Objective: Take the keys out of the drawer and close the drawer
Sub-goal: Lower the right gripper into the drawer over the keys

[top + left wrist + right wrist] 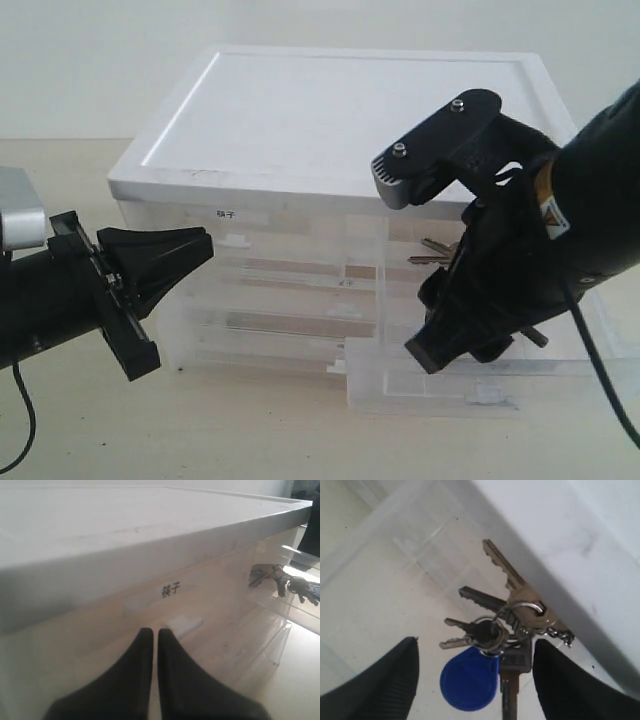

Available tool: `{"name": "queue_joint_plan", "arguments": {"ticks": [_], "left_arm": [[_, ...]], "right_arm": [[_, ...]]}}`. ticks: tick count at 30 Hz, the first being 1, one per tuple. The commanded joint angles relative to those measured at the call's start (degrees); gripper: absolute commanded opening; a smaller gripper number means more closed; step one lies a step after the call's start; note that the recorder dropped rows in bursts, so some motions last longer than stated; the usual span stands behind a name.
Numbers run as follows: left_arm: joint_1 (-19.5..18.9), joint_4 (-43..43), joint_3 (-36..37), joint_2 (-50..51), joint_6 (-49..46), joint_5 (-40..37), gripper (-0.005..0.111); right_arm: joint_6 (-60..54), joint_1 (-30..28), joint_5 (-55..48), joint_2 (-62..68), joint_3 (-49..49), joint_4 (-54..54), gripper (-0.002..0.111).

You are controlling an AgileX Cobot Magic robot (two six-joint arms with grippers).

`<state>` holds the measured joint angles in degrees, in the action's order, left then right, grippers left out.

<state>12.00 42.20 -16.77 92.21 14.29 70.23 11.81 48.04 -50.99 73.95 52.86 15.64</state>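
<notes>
The keys (495, 630), silver on a ring with a round blue fob (470, 677), lie on the floor of the clear drawer (420, 390). The drawer stands pulled out at the right front of the unit. The keys rest close under the white lid's edge and show through the plastic in the exterior view (435, 252) and the left wrist view (282, 582). My right gripper (476, 641) hangs open just over them, one finger (395, 680) on each side, touching nothing. My left gripper (205, 245) is shut and empty, its tips (151, 630) near the unit's upper left drawer front.
The drawer unit has a wide white lid (340, 110) and several clear drawers. Its upper left drawer carries a label with black characters (170, 589) and a small white tab (185, 625). The unit stands on a pale tabletop (250, 430).
</notes>
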Motion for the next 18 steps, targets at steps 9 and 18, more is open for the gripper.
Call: {"name": "queue_joint_plan", "arguments": {"ticks": [9,18], "left_arm": [[0.1,0.4,-0.3,0.1,0.8,-0.3,0.005],[0.1,0.4,-0.3,0.1,1.2,-0.3,0.005]], "right_arm": [[0.5,0.0,1.6,3.0,-0.1,5.3,0.0],[-3.4,0.0,3.2,-8.4,-0.1,5.2,0.0]]}}
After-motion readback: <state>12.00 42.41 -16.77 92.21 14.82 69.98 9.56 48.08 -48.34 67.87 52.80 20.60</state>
